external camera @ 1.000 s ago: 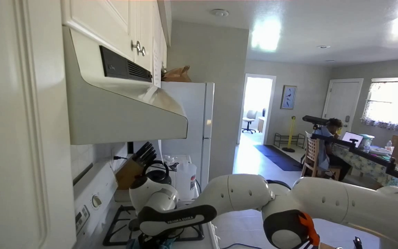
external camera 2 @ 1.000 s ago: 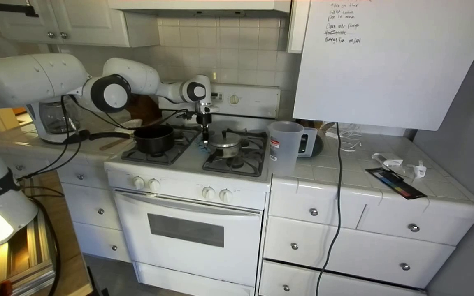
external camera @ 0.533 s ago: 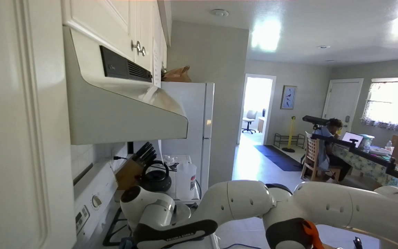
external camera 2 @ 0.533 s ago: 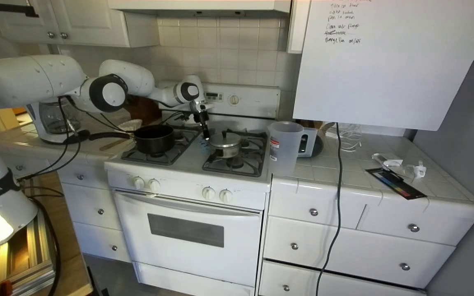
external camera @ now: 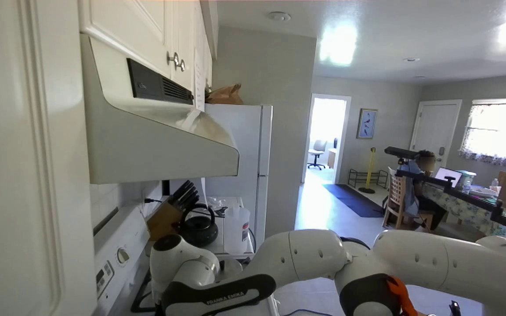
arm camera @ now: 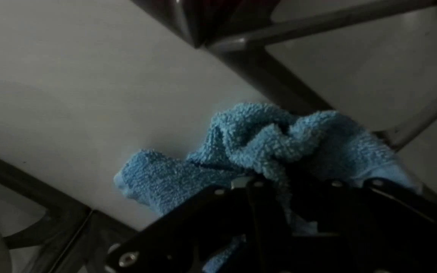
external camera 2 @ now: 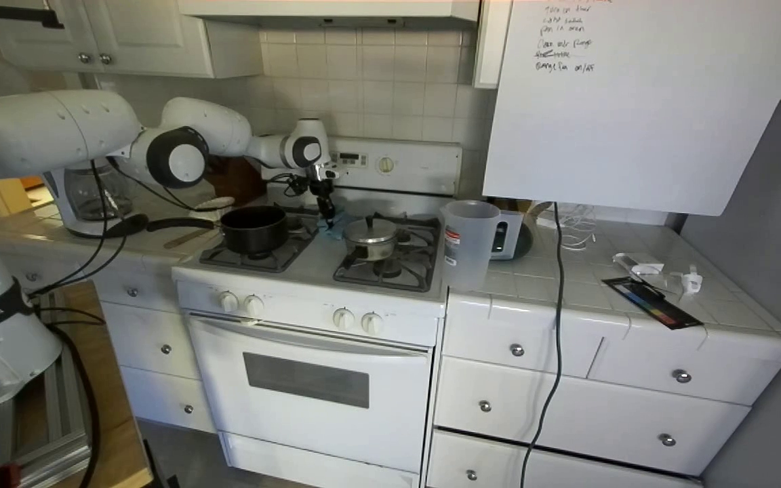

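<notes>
My gripper (arm camera: 285,185) is shut on a crumpled blue terry cloth (arm camera: 256,144), with a fold of it pinched between the dark fingers. The cloth spreads to both sides of the fingers over the white stove top, and its right part reaches a dark grate (arm camera: 294,87). In an exterior view the gripper (external camera 2: 327,215) points down at the strip between the two burner grates, and some cloth (external camera 2: 337,227) shows beside its tips. A lidded silver pot (external camera 2: 371,238) stands close by on one side, a black saucepan (external camera 2: 255,230) on the other. Elsewhere the gripper is below the picture's lower edge.
The stove's back panel (external camera 2: 417,166) rises behind the gripper, under the range hood (external camera: 160,145). A clear pitcher (external camera 2: 470,247) and a black kettle (external camera: 199,226) are on the counter beside the stove. A knife block (external camera: 165,219) stands behind. One cable (external camera 2: 558,305) hangs in front of the drawers.
The wrist has moved mostly toward the back of the stove. The gripper tilted midway and its tips have shifted the same way. More blue cloth shows next to the silver pot.
</notes>
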{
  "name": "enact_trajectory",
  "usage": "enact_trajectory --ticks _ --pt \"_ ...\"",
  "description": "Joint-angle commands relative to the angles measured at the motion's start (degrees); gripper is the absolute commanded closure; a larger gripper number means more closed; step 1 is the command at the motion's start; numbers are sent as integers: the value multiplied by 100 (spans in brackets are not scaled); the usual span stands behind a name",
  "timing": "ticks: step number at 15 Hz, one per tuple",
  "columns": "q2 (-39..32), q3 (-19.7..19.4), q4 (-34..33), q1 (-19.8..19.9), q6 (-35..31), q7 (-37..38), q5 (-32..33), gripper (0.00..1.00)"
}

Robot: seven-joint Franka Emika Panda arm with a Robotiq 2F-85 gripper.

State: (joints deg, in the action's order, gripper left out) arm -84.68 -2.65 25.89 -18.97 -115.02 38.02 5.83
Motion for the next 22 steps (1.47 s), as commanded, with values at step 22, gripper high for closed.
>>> enact_trajectory --ticks 22 --pt "142 -322 -67 305 893 684 118 97"
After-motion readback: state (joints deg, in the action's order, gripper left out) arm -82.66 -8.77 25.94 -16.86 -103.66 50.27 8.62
